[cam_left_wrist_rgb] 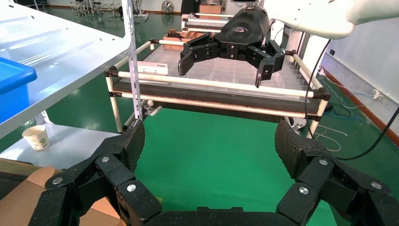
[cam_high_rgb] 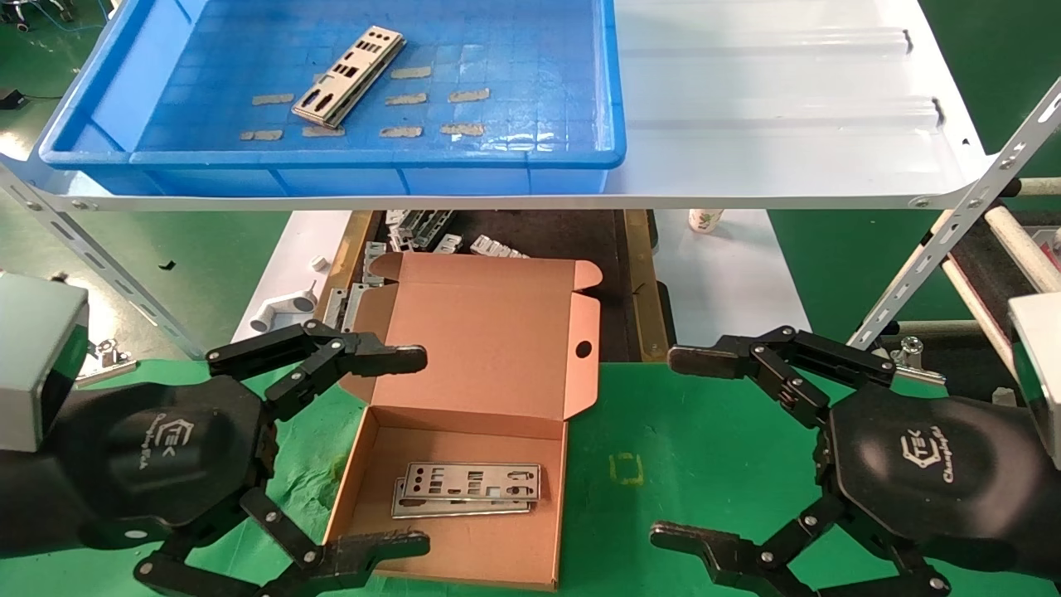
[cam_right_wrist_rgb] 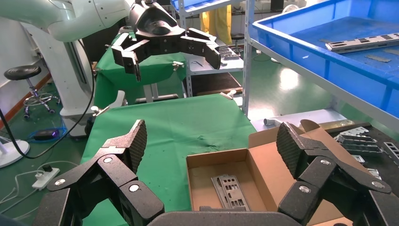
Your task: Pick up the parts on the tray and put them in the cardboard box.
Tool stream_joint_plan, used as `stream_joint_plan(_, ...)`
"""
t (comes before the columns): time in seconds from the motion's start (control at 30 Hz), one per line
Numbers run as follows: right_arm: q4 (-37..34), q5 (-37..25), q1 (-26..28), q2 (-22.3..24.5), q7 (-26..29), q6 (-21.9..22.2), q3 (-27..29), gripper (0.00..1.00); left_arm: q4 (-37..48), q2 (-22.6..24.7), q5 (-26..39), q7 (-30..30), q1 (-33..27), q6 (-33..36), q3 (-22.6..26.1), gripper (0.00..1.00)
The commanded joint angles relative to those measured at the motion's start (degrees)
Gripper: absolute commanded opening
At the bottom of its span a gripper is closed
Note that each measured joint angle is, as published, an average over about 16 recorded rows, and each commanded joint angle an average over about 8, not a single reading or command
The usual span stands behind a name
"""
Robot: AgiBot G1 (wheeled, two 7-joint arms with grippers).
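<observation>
From above, looking down across the bench, both arms hang low and near the robot's body, on either side of the cardboard box [cam_high_rgb: 489,390]. The left gripper [cam_high_rgb: 406,452] is spread wide and holds nothing, its fingertips overlapping the box's left wall; the right gripper [cam_high_rgb: 675,448] is equally spread and empty over the green cloth [cam_high_rgb: 646,431]. Two parts [cam_high_rgb: 466,489] lie stacked on the box floor. One more stack of plates [cam_high_rgb: 349,77] waits in the blue tray [cam_high_rgb: 539,124] on the white shelf [cam_high_rgb: 787,99], up and forward of both grippers, well apart from them and over toward the left side. Its long axis runs diagonally, far end angled toward the right. By my reckoning the left arm is the nearer one for that reach.

Over at the left wrist, its own black fingers [cam_left_wrist_rgb: 129,143] stand far apart around nothing but green cloth, with the right gripper [cam_left_wrist_rgb: 226,59] open in the distance.

At the right wrist, its fingers [cam_right_wrist_rgb: 134,143] are likewise splayed; beyond them the box [cam_right_wrist_rgb: 226,176] shows a plate [cam_right_wrist_rgb: 230,188] inside, and the tray [cam_right_wrist_rgb: 339,61] carries its remaining parts [cam_right_wrist_rgb: 362,42].
</observation>
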Motion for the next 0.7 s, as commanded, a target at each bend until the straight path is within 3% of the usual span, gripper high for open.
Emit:
stream_joint_plan(0.03,0.0,0.0,0.0,0.0,0.0,0.0,0.0,1.0,0.0,0.0,0.0,0.0,0.0,0.0,0.0,1.0)
stream_joint_plan(0.7,0.0,0.01,0.0,0.0,0.0,0.0,0.0,1.0,0.0,0.0,0.0,0.0,0.0,0.0,0.0,1.0)
